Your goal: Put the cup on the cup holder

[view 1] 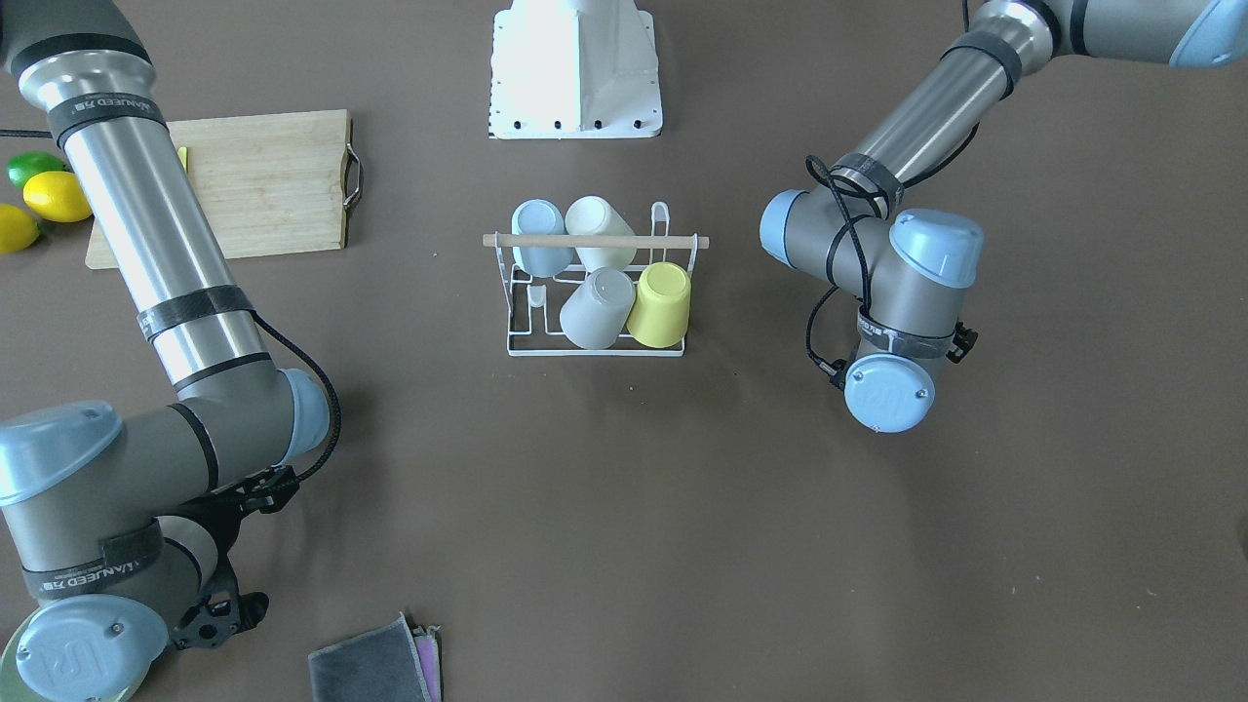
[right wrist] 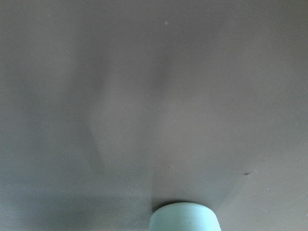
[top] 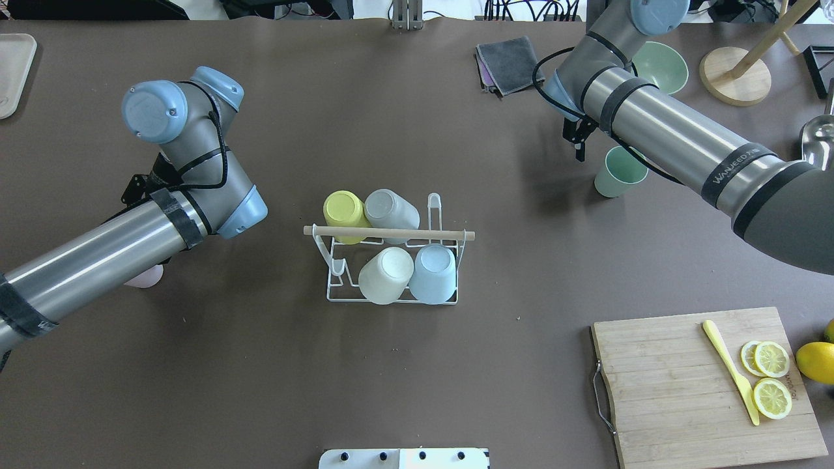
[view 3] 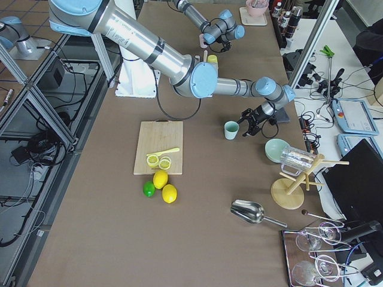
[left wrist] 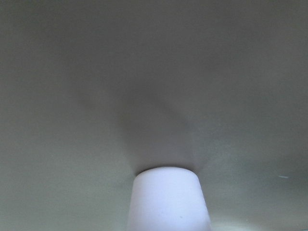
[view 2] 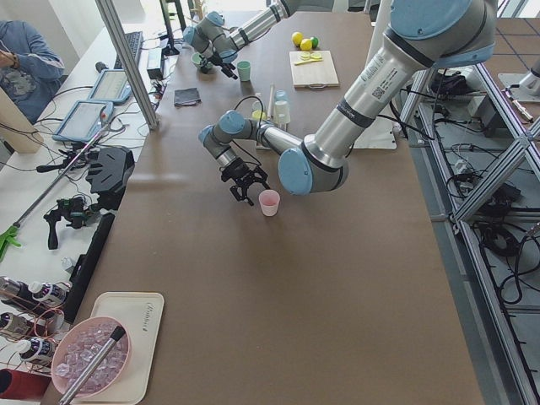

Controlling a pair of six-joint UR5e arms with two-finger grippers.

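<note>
The cup holder (top: 389,232), a white wire rack with a wooden rod on top, stands mid-table and holds a yellow, a grey, a cream and a light blue cup; it also shows in the front view (view 1: 595,240). A pink cup (view 2: 269,202) stands on the table beside my left gripper (view 2: 246,191), which looks open and empty; the left forearm mostly hides this cup in the overhead view (top: 144,277). A green cup (top: 619,172) stands just beside my right gripper (top: 578,146), which looks open and empty. Each wrist view shows its cup (left wrist: 168,202) (right wrist: 185,217) and no fingers.
A cutting board (top: 664,384) with lemon slices and a yellow knife lies at the near right, with lemons (top: 816,361) next to it. A grey cloth (top: 508,62), a green bowl (top: 661,65), a wooden stand (top: 736,81) and a metal scoop (top: 818,137) are at the far right.
</note>
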